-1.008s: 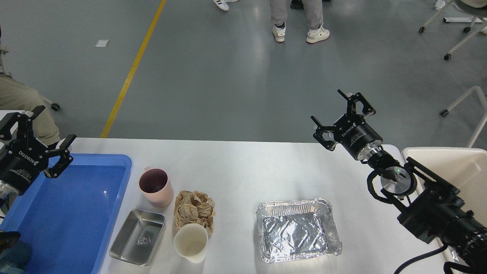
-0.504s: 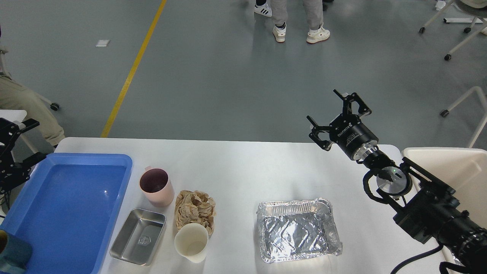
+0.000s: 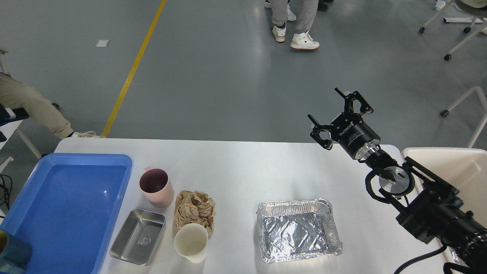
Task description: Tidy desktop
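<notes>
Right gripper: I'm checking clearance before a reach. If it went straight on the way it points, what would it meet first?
Nothing apparent: the open right gripper points up and away past the desktop far edge, toward bare floor. Depth is unclear.

Right tool [image 3: 335, 114] raised, fingers spread (left arm unseen).

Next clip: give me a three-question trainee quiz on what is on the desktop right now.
1. True or false: the pink cup stands inside the blue tray.
2. Which item touches the crumpled paper? A) foil tray B) white cup C) cream bin
3. Fill in: the right gripper has its jaws ____.

Key: 1 false, it stands on the desktop beside the tray. 2 B. 3 open, holding nothing.
</notes>
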You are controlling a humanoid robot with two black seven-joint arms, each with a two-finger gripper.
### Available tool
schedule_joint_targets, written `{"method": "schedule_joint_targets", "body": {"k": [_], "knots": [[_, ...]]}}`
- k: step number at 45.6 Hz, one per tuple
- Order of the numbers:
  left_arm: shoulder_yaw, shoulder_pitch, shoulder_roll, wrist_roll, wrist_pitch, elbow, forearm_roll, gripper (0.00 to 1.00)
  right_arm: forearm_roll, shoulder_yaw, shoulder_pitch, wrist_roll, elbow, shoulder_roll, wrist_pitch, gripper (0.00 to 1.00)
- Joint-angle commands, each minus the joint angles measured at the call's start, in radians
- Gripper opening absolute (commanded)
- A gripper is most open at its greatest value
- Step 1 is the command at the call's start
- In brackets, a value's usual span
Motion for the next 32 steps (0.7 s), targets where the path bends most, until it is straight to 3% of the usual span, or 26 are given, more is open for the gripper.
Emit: {"method": "schedule_joint_targets", "body": {"k": [1, 11, 23, 28, 32], "knots": [[-0.004, 0.000, 0.048, -0.002, 0.000, -0.020, 0.032, 0.98, 0.000, -0.002, 0.004, 0.000, 0.007, -0.005, 0.000, 1.00], [-0.026, -0.004, 0.076, -0.020, 0.012, -0.042, 0.031, 0.98, 0.000, 0.000, 0.001, 0.000, 0.018, -0.019, 0.000, 1.00], [-0.098, -0.003, -0.136, -0.032, -0.003, -0.016, 0.029, 0.98, 0.000, 0.007, -0.009, 0.000, 0.024, -0.021, 0.003, 1.00], [-0.093, 0.002, -0.168, -0.067, -0.003, 0.017, 0.036, 0.97, 0.000, 0.009, -0.014, 0.000, 0.028, -0.021, 0.006, 1.00], [-0.076, 0.005, -0.165, -0.066, -0.005, 0.035, 0.040, 0.97, 0.000, 0.009, -0.019, 0.000, 0.038, -0.019, 0.006, 1.00]]}}
